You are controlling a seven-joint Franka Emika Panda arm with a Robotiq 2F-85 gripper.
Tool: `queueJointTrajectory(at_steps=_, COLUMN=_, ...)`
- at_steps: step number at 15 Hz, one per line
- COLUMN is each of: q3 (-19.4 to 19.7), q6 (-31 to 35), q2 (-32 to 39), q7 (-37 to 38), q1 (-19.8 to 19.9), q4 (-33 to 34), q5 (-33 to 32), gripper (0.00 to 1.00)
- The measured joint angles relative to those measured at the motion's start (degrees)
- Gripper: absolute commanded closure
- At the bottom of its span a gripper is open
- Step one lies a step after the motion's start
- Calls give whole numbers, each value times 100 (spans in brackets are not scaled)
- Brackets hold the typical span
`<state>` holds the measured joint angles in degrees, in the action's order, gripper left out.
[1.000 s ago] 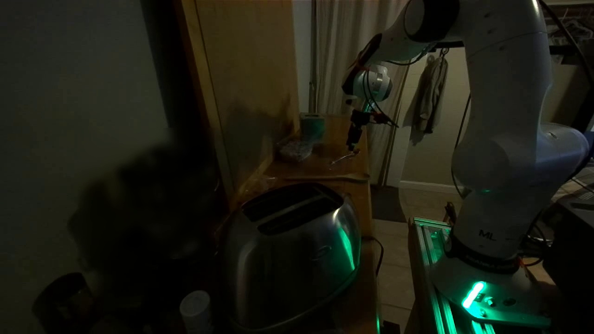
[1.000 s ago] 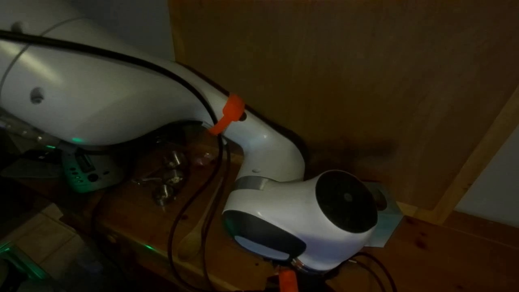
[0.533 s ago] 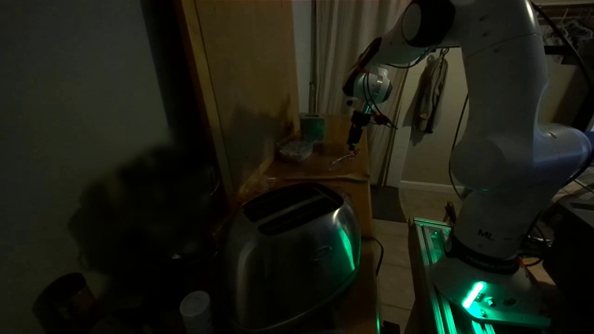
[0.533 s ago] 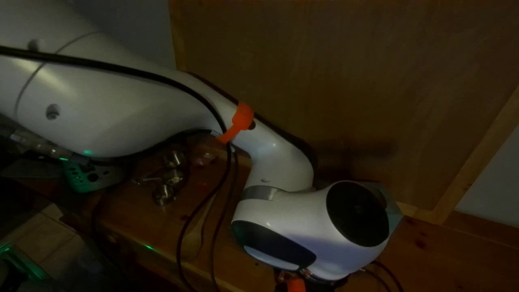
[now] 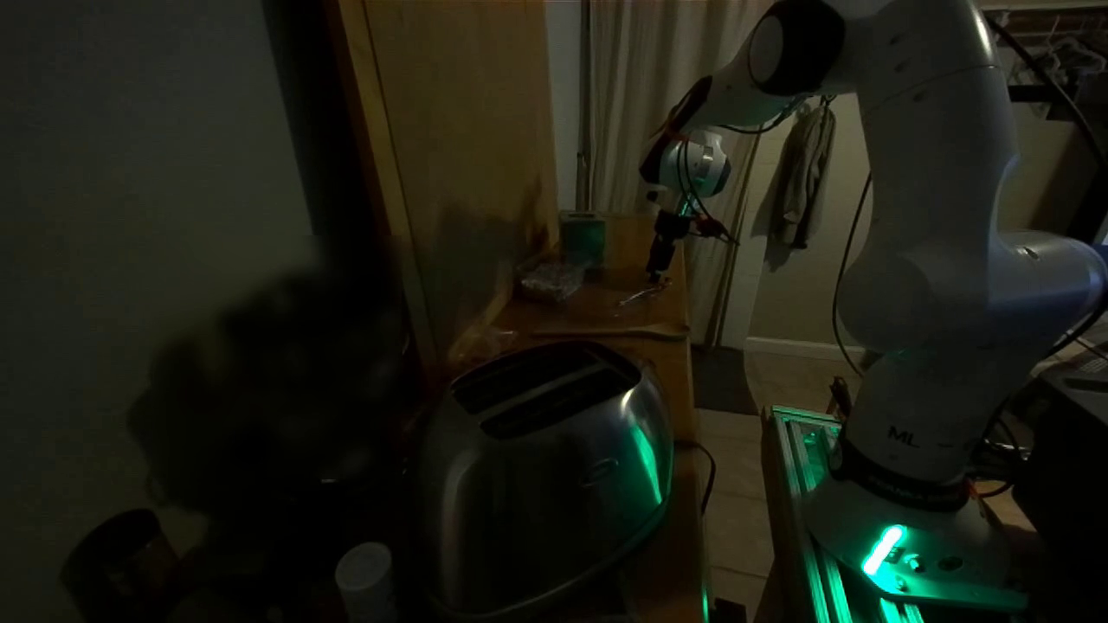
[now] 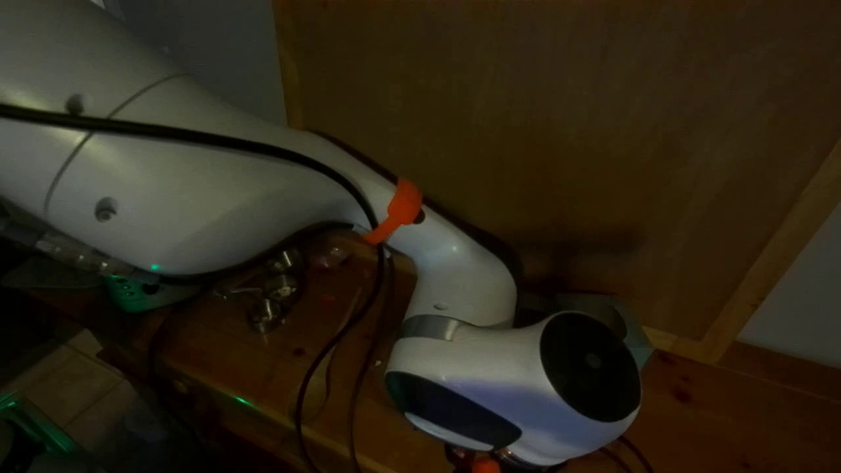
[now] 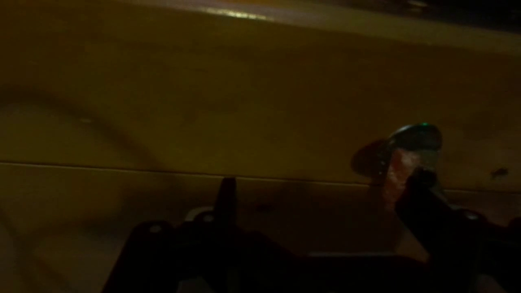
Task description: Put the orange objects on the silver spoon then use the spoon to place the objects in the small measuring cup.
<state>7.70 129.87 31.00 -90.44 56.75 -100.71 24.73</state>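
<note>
A silver spoon [image 7: 419,136] lies on the wooden counter, its bowl at the right of the wrist view; in an exterior view the spoon [image 5: 640,297] shows as a thin bright line. An orange object [image 7: 401,175] overlaps the bowl and borders my right-hand finger; whether it rests in the spoon or clings to the finger, I cannot tell. My gripper [image 7: 325,178] stands wide open just above the counter, nothing gripped between its fingers. Small metal cups [image 6: 266,315] sit farther along the counter; which one is the small measuring cup is unclear.
A wooden spoon [image 5: 615,331] lies across the counter beyond the steel toaster [image 5: 554,484]. A clear plastic packet [image 5: 552,281] and a teal box [image 5: 582,238] stand along the wooden panel [image 5: 467,130]. Black cables [image 6: 355,315] hang from the arm. The scene is very dark.
The upper arm and wrist have shifted right and downward in an exterior view. My gripper's tip stays close to the same place by the spoon.
</note>
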Motion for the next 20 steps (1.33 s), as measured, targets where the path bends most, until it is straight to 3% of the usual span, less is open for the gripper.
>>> queueJointTrajectory(at_steps=20, q3=-269, q6=-7, q2=91, q7=30, q1=296, q4=71, q5=112, gripper=0)
